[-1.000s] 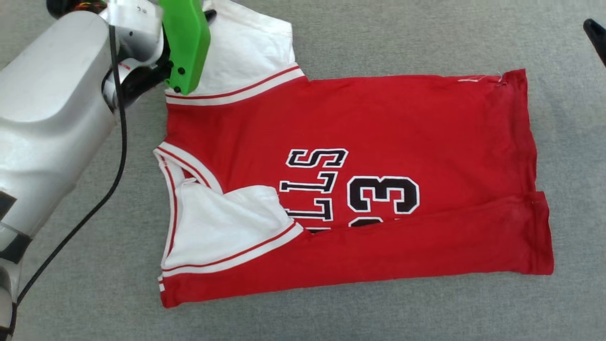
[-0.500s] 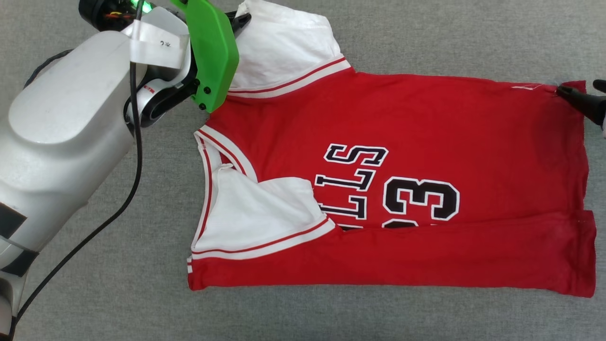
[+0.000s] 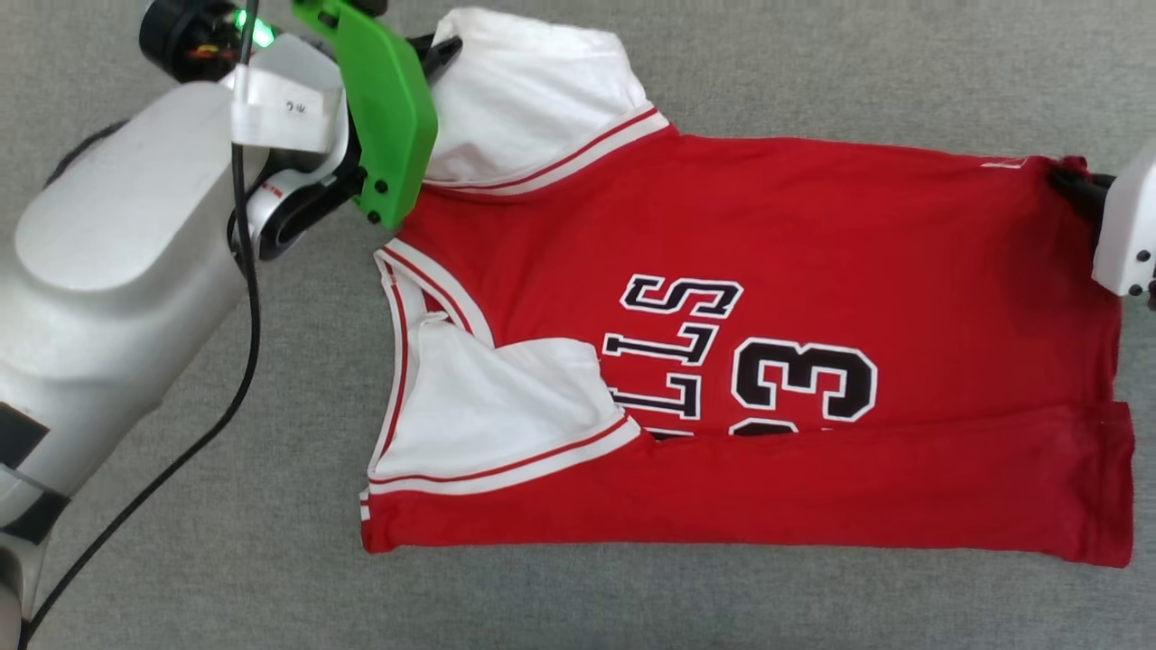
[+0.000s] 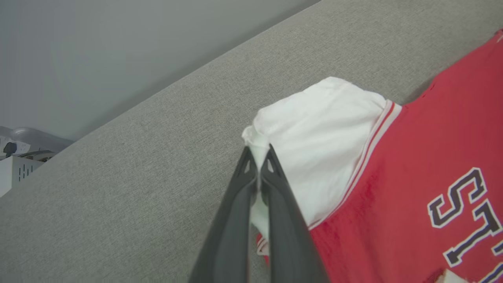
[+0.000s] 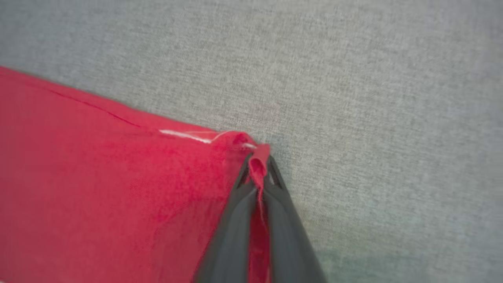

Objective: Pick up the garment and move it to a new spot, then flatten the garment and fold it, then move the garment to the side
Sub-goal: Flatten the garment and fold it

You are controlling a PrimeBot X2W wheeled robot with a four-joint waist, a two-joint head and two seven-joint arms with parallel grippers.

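Folding stage, part-way. The garment [image 3: 722,235] lies flat across the middle of the grey surface [image 3: 813,72], its lower band [image 3: 768,487] already turned up over the lettering. Left pincer [image 4: 258,151] is pressed together on the white sleeve [image 4: 322,129] at upper left. Right pincer [image 5: 259,159] pinches the red hem corner [image 5: 257,151] at upper right. Judged remaining: the upper fold, further folds, and the move aside.

The garment [image 3: 813,235] lies on the surface [image 3: 813,72] — left gripper [image 4: 257,151] on its far-left sleeve [image 3: 533,99], right gripper [image 5: 259,157] on its far-right corner.
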